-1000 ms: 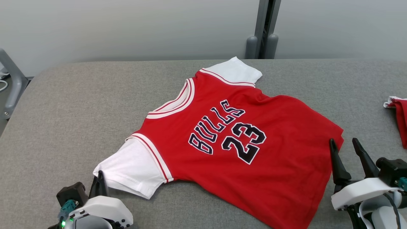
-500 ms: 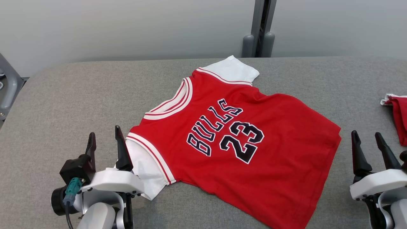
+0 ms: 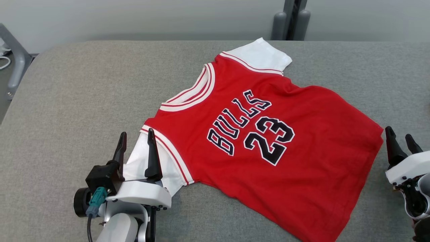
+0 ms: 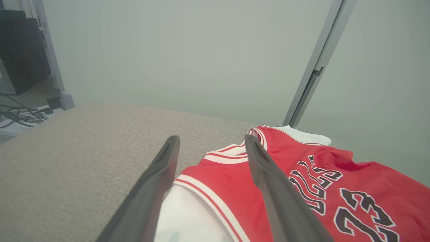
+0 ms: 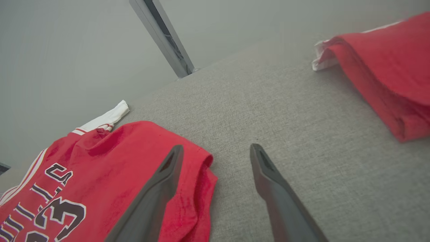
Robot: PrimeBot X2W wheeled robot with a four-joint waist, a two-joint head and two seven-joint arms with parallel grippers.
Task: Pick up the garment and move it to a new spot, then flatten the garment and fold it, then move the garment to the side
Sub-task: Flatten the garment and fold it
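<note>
The left gripper [image 3: 137, 131], pinched shut low at the shirt's [image 3: 302, 161] 7 o'clock a second ago, now stands higher with its fingers spread wide, and the white sleeve [image 3: 135, 164] at the shirt's 8 o'clock shows between them. The right gripper [image 3: 398, 131] has come off the hem corner and sits just beside it, at 3 o'clock. The head camera has swung, shifting the whole scene.

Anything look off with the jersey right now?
Jersey lies diagonal on the table, not square to it. Its hem corner is rumpled and curled. No damage shows.
</note>
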